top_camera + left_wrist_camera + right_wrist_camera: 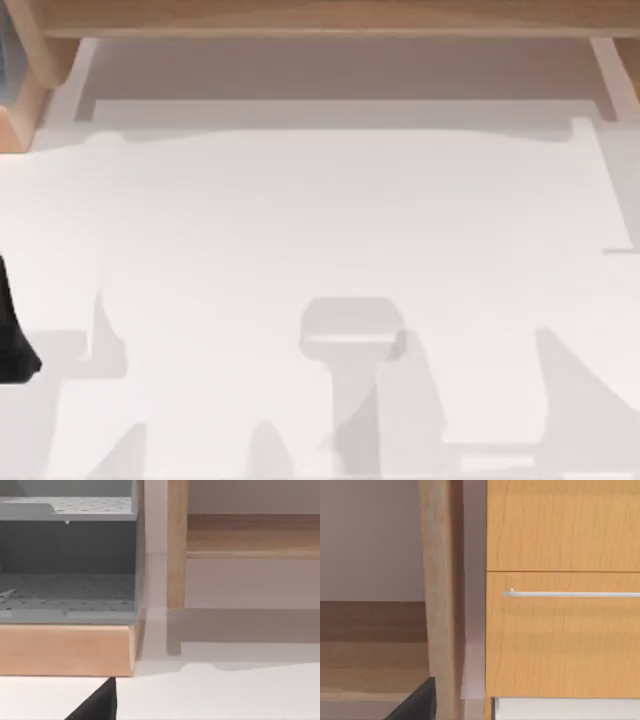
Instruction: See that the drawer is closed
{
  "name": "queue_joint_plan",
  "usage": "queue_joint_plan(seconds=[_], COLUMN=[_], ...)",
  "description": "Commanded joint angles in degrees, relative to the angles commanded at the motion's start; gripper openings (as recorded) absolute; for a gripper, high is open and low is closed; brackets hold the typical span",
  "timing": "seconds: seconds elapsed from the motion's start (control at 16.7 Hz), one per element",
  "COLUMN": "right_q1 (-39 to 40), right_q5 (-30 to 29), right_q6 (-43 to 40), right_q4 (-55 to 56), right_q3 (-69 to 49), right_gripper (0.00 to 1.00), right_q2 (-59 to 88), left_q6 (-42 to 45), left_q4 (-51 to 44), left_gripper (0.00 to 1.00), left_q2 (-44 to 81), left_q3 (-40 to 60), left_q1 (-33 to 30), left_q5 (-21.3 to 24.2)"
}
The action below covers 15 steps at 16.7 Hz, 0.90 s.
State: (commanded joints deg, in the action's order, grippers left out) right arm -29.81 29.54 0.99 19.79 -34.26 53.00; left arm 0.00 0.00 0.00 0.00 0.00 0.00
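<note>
The drawer (562, 635) is a light wooden front with a thin silver handle (570, 594) running across it, seen straight on in the right wrist view. Its face looks level with the wooden panel (562, 525) above it, and a narrow seam separates the two. A black corner of my right gripper (417, 705) shows in the same view, short of the drawer and off to the side of the handle. Facing a grey shelf unit, my left gripper (97, 705) shows as a black corner. The left arm (15, 330) sits at the table's left edge.
A wooden shelf board (320, 20) spans the back of the white table (320, 220). A grey unit with perforated shelves (67, 587) rests on a wooden base (65, 650). Wooden posts (176, 545) (440, 595) stand beside it and beside the drawer.
</note>
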Motion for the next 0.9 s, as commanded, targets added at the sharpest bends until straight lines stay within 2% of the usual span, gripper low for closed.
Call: queue_joint_plan(seconds=[0.18, 0.36, 0.72, 0.9], right_q1=[-5.4, -8.3, -8.4, -9.1], right_q5=[5.3, 8.0, 8.2, 7.9], right_q6=[0.1, 0.1, 0.1, -3.4], right_q4=[3.6, 5.5, 5.6, 8.2], right_q3=[-6.2, -9.5, -9.6, -8.6], right_gripper=[1.00, 1.00, 1.00, 1.00], right_q2=[10.2, 15.4, 15.8, 17.0], left_q6=[0.0, 0.0, 0.0, 0.0], left_q4=[0.0, 0.0, 0.0, 0.0], left_gripper=[1.00, 1.00, 1.00, 1.00], left_q2=[0.0, 0.0, 0.0, 0.0], left_q3=[0.0, 0.0, 0.0, 0.0], left_q1=[0.0, 0.0, 0.0, 0.0], left_q5=[0.0, 0.0, 0.0, 0.0])
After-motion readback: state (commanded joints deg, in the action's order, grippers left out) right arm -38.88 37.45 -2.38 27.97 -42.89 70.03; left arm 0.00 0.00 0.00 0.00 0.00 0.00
